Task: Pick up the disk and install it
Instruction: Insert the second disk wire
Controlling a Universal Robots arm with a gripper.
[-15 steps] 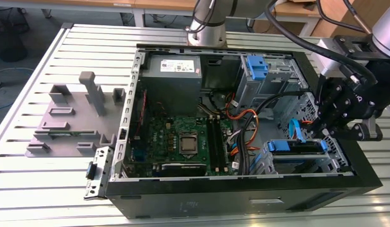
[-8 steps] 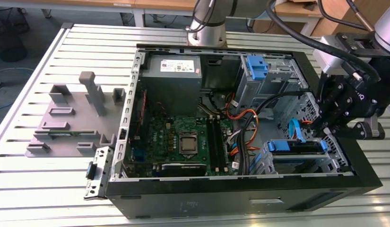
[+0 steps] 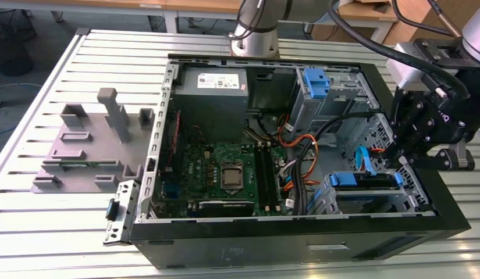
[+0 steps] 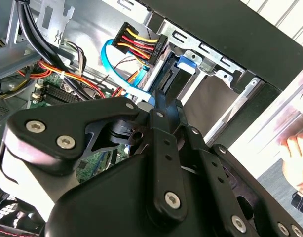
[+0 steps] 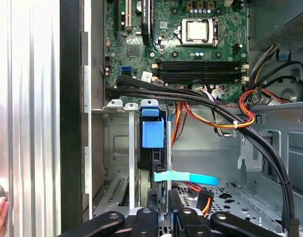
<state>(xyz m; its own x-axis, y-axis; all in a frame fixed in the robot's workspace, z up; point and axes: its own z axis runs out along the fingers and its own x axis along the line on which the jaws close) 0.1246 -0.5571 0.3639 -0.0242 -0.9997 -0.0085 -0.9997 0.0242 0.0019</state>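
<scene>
Install step nearly done: the disk (image 5: 152, 133) sits edge-on in the drive bay (image 3: 364, 189) of the computer case (image 3: 224, 247), gripper (image 5: 164, 210) just above it, jaws close together by its edge, grip unclear; next needs seating check.

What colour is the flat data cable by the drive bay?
Light blue; the flat data cable shows best in the first wrist view.

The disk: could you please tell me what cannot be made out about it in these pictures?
1. Its label: in the first wrist view the disk stands edge-on in its bay.
2. Whether it is fully seated: in the exterior view the bay hides its lower part.
3. Most of it in the second wrist view: the gripper's own body stands in front.
</scene>
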